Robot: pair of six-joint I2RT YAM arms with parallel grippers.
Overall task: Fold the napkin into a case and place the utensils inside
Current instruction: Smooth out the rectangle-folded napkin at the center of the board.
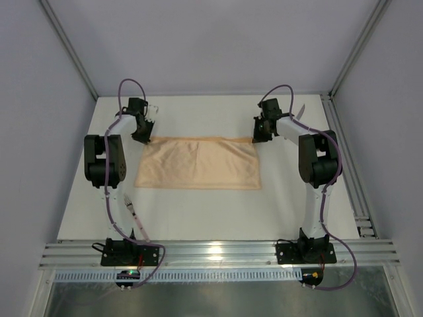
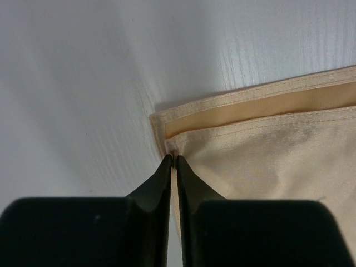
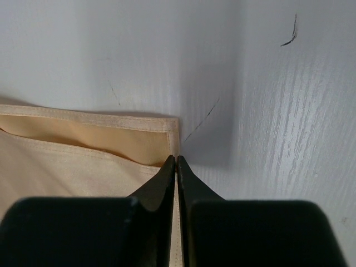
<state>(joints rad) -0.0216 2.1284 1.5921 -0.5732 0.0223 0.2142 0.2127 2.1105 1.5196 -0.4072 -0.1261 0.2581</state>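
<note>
The peach-orange napkin lies on the white table folded in two, a wide rectangle with its doubled edges at the far side. My left gripper is at its far left corner, shut on the top layer's edge. My right gripper is at the far right corner, shut on the cloth there. In both wrist views the upper layer sits slightly back from the lower hem. A slim pale utensil lies beside the left arm, another behind the right arm. Which is which is too small to tell.
The white table is bounded by grey walls at the back and both sides. An aluminium rail runs along the near edge and another down the right side. Dark scratch marks show on the tabletop near the right corner.
</note>
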